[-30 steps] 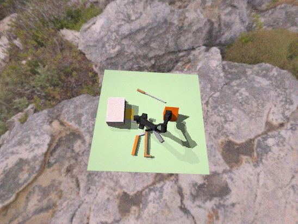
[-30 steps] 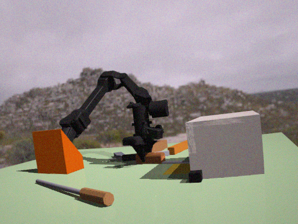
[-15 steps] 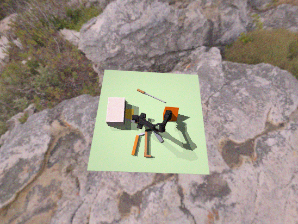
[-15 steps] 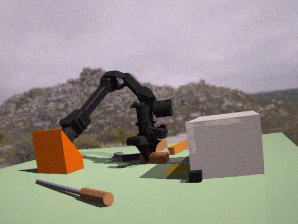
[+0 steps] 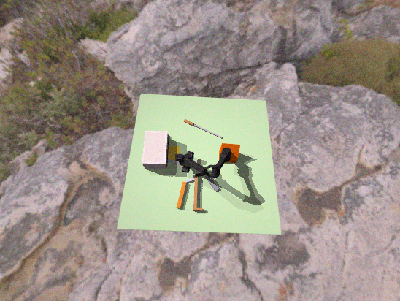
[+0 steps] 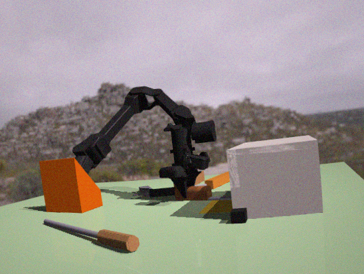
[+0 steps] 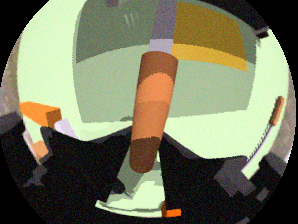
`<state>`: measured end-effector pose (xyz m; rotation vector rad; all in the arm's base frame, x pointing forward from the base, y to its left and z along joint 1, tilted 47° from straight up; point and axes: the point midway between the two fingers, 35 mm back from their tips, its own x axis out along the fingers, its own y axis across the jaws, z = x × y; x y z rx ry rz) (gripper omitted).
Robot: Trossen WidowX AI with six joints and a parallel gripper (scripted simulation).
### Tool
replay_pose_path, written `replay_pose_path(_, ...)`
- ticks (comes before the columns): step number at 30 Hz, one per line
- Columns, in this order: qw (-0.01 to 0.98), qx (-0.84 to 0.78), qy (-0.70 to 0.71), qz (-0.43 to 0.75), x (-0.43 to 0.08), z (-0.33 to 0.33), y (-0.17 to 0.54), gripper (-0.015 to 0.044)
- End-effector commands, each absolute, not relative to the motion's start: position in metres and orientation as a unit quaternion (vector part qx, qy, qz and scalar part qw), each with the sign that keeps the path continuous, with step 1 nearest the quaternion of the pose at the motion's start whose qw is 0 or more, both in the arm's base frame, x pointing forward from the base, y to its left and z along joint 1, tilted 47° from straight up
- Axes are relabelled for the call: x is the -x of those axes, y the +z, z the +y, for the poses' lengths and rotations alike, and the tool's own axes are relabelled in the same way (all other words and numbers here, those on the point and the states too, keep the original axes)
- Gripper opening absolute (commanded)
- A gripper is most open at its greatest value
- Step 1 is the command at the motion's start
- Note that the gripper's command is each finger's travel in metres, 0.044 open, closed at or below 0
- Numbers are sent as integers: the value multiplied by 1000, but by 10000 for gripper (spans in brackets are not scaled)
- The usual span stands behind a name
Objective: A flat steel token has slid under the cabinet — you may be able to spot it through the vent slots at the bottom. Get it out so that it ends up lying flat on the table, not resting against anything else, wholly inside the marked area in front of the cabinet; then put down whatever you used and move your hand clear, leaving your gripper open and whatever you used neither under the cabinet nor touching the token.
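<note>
And here's the gripper (image 5: pixel 179 159) (image 6: pixel 184 195) (image 7: pixel 147 131), low at the centre of the top view, a brown handle (image 6: pixel 199 193) (image 7: pixel 154 100) between its fingers! Left of it, the pale cabinet (image 5: pixel 155 147) (image 6: pixel 275 179) walls off the way, a small black block (image 6: pixel 238 215) at its near lower corner in the exterior view. Below, an orange bar (image 5: pixel 181 195) (image 6: pixel 217 180) (image 7: pixel 40 112) and a brown hooked bar (image 5: pixel 195 193) crowd the lower centre. Up top, there's a lane before the loose screwdriver-like tool (image 5: pixel 189 123) (image 6: pixel 117 240) (image 7: pixel 276 111); overhead, open air!

high top, low side, close wrist view
</note>
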<state>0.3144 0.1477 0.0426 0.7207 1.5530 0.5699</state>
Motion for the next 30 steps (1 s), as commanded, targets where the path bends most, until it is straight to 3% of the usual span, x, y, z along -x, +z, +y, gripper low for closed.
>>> replay_pose_path(1,621,-312,251,673,-321,148,43,0)
replay_pose_path(30,622,-312,251,673,-351,147,41,0)
